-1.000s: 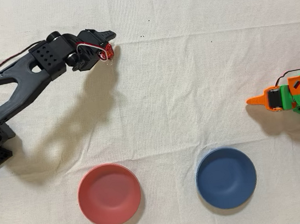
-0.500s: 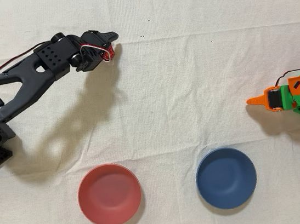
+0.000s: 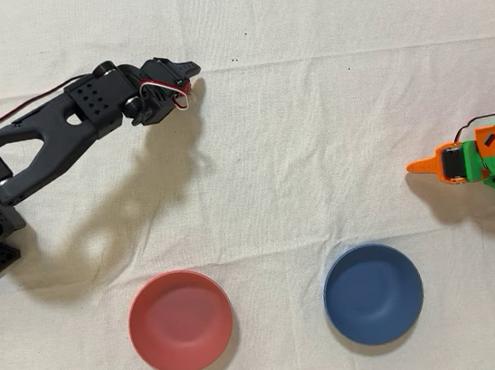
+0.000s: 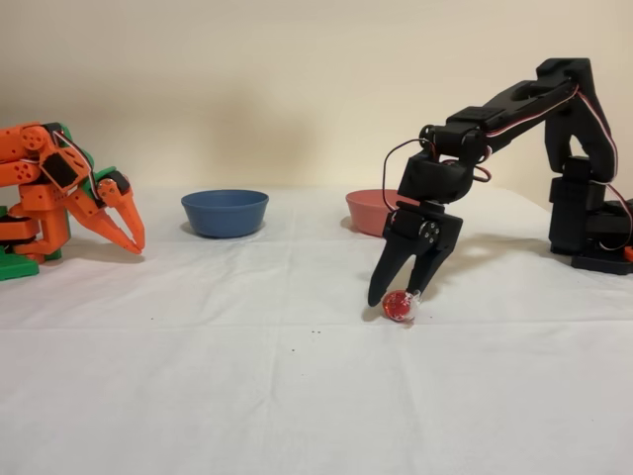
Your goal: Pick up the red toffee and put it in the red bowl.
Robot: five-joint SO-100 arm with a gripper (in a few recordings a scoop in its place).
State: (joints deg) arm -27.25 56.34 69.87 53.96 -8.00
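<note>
Fingers of the black arm's hand (image 4: 396, 297) straddle the red toffee (image 4: 400, 306), still open low over the worktop (image 4: 297, 396), leaving the grip and the carry to the red bowl (image 3: 181, 321), near-left overhead.

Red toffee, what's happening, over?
Black gripper down, straddling shiny red foil toffee on cloth. Grip unconfirmed. Salmon-red plastic bowl empty, path clear.

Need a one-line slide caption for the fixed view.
Black arm's gripper straddles the red toffee on the cloth.
</note>
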